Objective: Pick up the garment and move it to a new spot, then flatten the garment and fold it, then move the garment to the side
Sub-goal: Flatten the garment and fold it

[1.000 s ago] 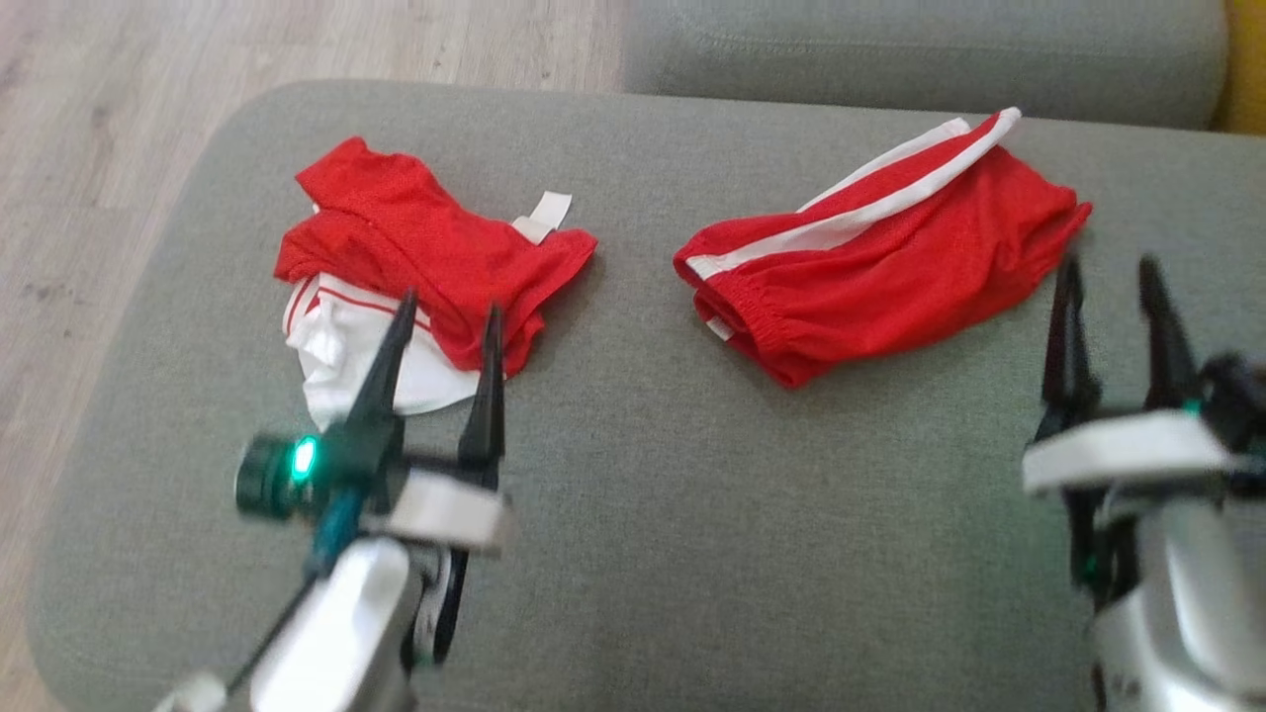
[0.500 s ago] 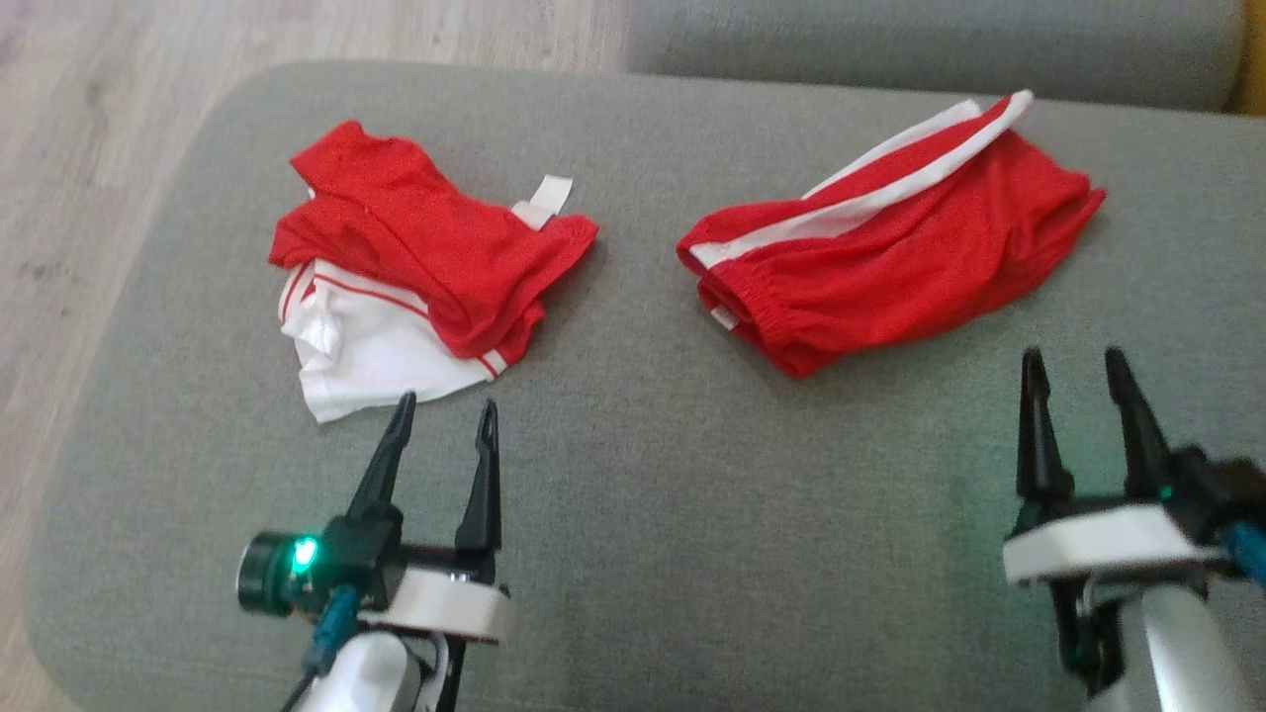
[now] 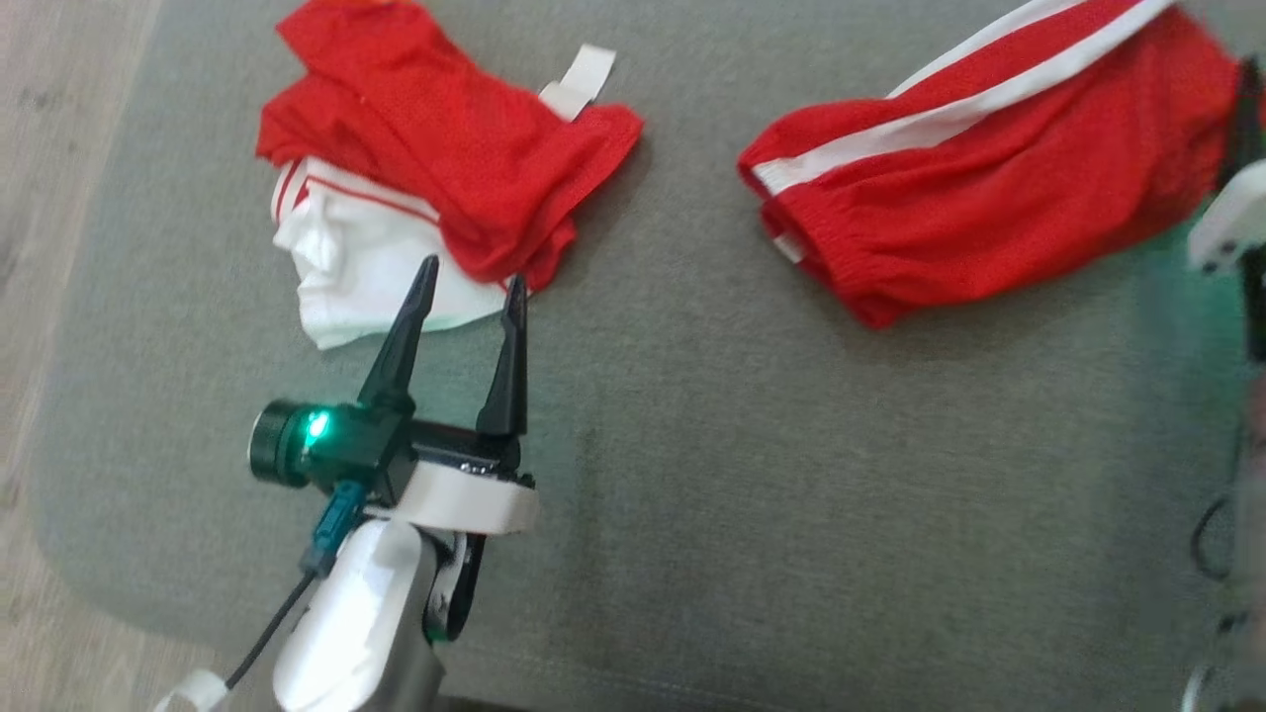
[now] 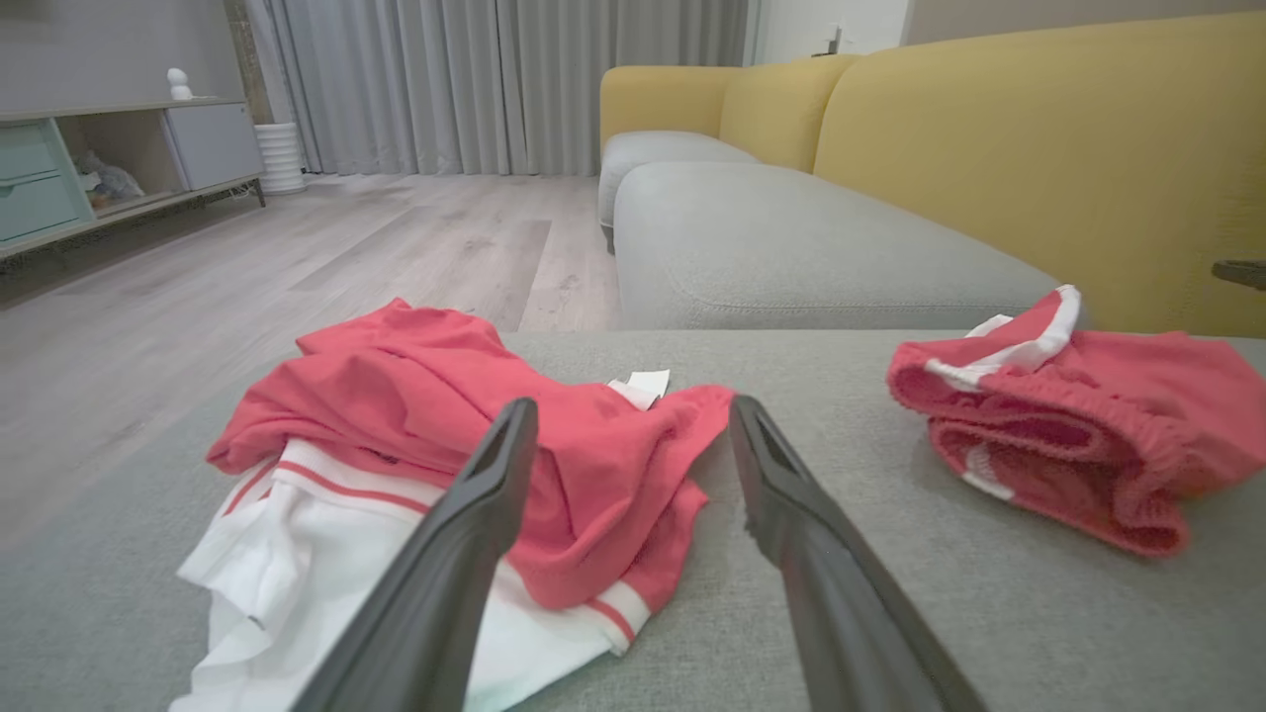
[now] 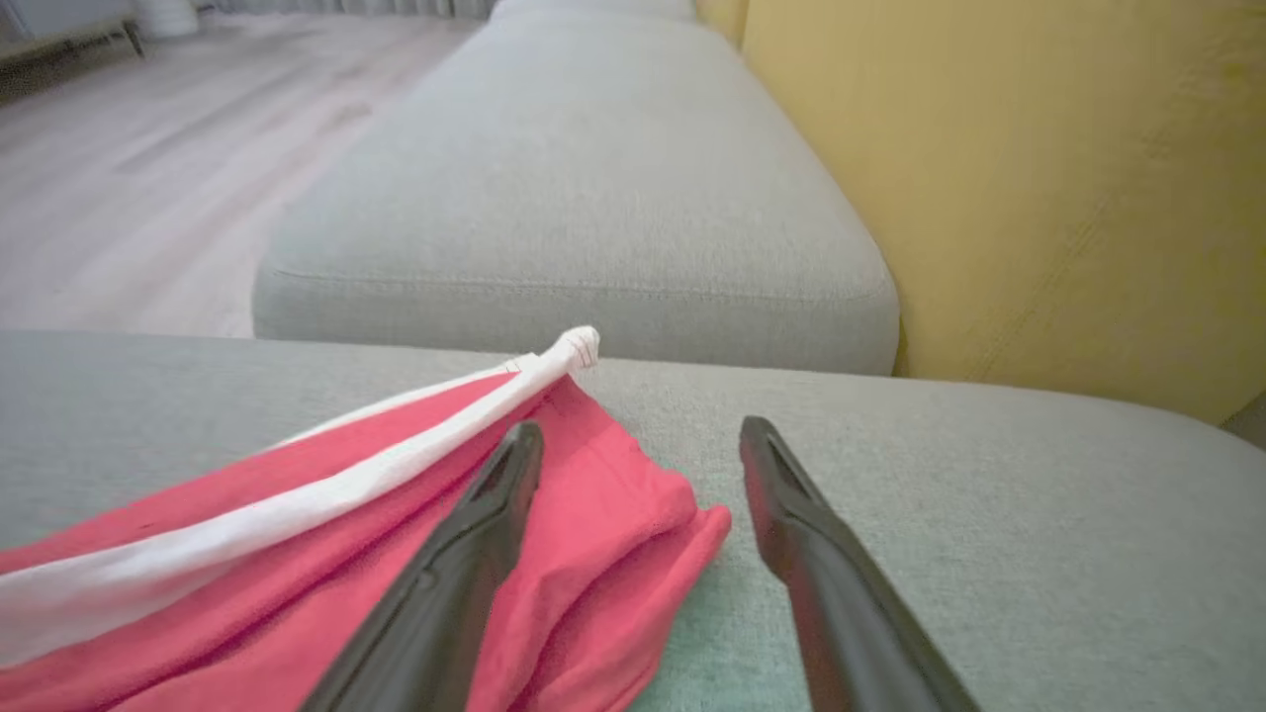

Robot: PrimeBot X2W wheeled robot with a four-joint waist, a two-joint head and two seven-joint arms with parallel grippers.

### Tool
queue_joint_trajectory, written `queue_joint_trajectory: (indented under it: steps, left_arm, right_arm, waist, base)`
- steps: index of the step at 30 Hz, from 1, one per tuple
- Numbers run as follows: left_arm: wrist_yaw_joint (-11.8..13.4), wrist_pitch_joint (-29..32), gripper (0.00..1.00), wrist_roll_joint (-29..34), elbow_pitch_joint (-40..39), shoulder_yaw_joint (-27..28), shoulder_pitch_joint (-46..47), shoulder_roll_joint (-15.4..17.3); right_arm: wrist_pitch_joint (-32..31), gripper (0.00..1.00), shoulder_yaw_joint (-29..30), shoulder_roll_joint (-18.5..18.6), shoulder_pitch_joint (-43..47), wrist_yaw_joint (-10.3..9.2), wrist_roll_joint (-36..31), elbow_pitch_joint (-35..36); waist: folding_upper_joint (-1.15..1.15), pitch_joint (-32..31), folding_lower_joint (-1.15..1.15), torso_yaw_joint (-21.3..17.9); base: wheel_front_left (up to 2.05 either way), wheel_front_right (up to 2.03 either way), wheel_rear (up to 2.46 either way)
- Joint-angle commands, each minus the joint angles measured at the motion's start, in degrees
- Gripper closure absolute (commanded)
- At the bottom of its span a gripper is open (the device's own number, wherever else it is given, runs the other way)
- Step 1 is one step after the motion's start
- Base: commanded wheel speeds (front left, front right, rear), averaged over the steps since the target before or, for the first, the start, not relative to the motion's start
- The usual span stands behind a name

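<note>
A crumpled red and white shirt point(image 3: 445, 168) lies at the back left of the grey cushion point(image 3: 752, 494). Red shorts with white side stripes point(image 3: 989, 168) lie to its right, apart from it. My left gripper point(image 3: 470, 275) is open, its tips at the shirt's near edge with nothing between them. The left wrist view has the shirt point(image 4: 435, 415) just past the left gripper point(image 4: 633, 415). My right gripper point(image 5: 641, 435) is open too, its left finger over the right end of the shorts point(image 5: 297, 534) and its right finger over bare cushion.
Wooden floor point(image 3: 40, 148) runs past the cushion's rounded left edge. A second grey cushion point(image 5: 593, 198) lies beyond the gap behind the shorts, with the yellow sofa back point(image 5: 1039, 178) to the right. Bare fabric spreads between and in front of the two garments.
The head camera has tilted down and closer. My left gripper has come down at the shirt's near edge, and my right gripper has gone forward to the right end of the shorts. Both stay open.
</note>
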State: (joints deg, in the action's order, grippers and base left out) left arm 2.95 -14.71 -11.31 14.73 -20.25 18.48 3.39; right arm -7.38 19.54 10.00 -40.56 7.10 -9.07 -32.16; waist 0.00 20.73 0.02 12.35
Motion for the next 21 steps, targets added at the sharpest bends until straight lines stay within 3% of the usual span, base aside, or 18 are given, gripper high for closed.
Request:
queue_joint_trajectory:
  steps: [1,13,21]
  left_arm:
    - [-0.29,-0.29,0.00,0.75,-1.80,2.07,1.48,0.27]
    - [-1.15,-0.29,0.00,1.91,-2.54,2.91,2.11,-0.41]
    - [-1.36,-0.29,0.00,2.63,-2.44,4.09,1.66,-0.48]
  right_arm:
    - [-0.65,0.00,-0.49,1.34,-2.99,0.39,-1.73,-0.19]
    - [-4.68,0.00,4.90,7.35,-13.97,0.39,-12.22,-16.02]
    - [-7.52,0.00,8.14,6.84,-14.83,0.39,-14.03,-22.63]
  waist:
    - [0.00,2.81,-0.02,2.60]
    - [0.00,5.72,-0.02,4.88]
    - [0.00,5.72,-0.02,4.00]
  base:
    - [0.00,0.00,0.00]
    - [0.00,0.00,0.00]
    - [0.00,0.00,0.00]
